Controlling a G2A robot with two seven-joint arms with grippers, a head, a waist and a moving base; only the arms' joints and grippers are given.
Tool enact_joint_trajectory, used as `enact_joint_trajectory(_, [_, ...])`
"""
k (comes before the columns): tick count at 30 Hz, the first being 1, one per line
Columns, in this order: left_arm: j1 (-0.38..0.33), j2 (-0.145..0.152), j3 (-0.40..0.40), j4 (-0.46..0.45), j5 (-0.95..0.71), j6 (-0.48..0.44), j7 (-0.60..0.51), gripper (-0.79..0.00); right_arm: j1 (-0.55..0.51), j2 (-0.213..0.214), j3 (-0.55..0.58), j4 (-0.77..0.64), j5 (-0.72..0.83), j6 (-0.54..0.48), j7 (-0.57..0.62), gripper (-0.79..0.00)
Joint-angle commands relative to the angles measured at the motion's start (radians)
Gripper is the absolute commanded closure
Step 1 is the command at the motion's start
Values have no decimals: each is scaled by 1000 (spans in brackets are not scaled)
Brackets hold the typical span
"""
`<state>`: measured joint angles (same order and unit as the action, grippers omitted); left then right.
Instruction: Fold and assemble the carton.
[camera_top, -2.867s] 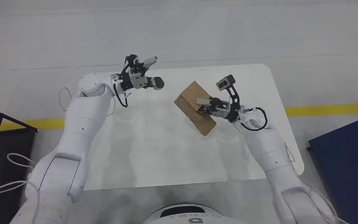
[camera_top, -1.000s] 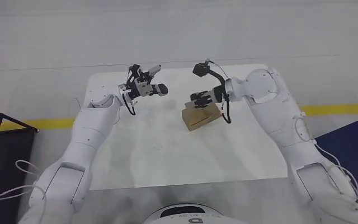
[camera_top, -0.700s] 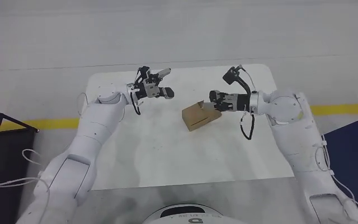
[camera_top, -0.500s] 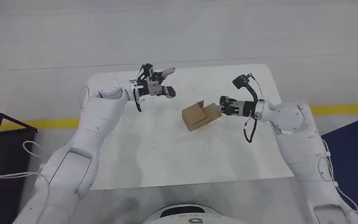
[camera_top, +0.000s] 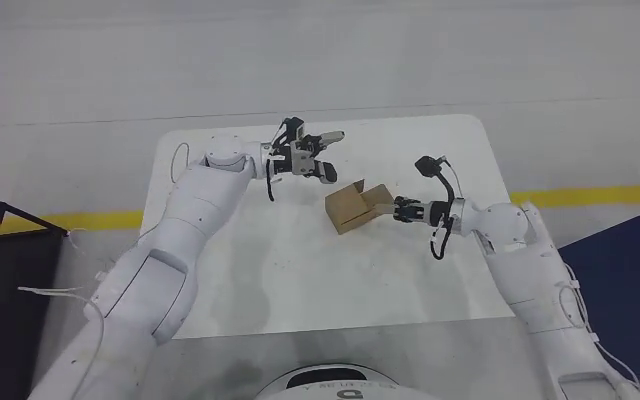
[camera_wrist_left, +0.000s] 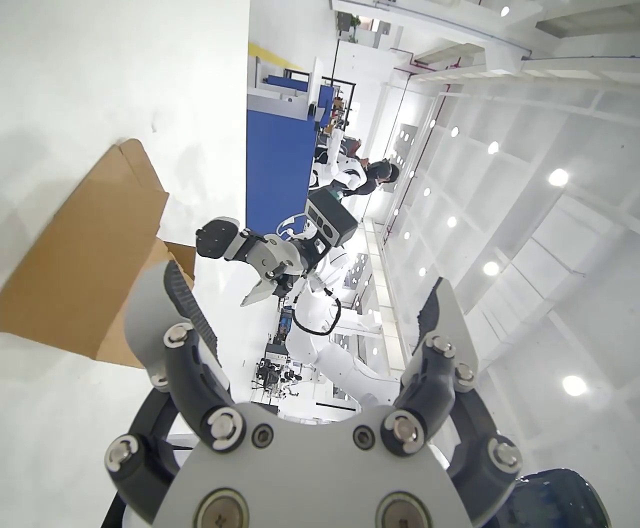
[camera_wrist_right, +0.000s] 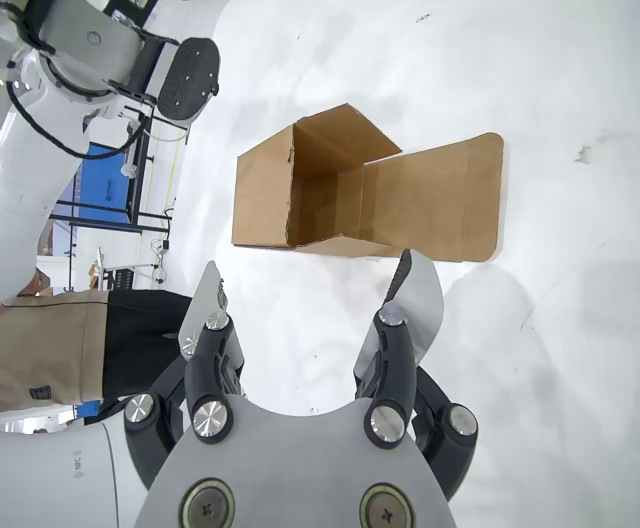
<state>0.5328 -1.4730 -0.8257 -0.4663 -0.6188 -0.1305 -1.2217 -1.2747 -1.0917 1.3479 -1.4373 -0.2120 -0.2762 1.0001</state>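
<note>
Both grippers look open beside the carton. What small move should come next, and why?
Probably ease the right gripper forward onto the long flap and start folding it in: the carton lies on its side, open end facing those open jaws, flap flat on the table, left gripper open nearby.

Brown carton — white table, yellow floor stripe.
</note>
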Motion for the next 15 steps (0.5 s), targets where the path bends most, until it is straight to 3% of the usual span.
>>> enact_joint_trajectory(1, [-14, -10, 5, 25, 1, -10, 14, -785, 11, -6, -20, 22, 13, 45, -50, -400])
enact_joint_trajectory(4, [-33, -22, 17, 52, 26, -24, 29, -785, 26, -12, -41, 41, 35, 104, -84, -209])
enact_joint_trajectory(15, [-45, -43, 16, 122, 42, -57, 39, -785, 4, -8, -71, -45, -77, 270, -122, -237])
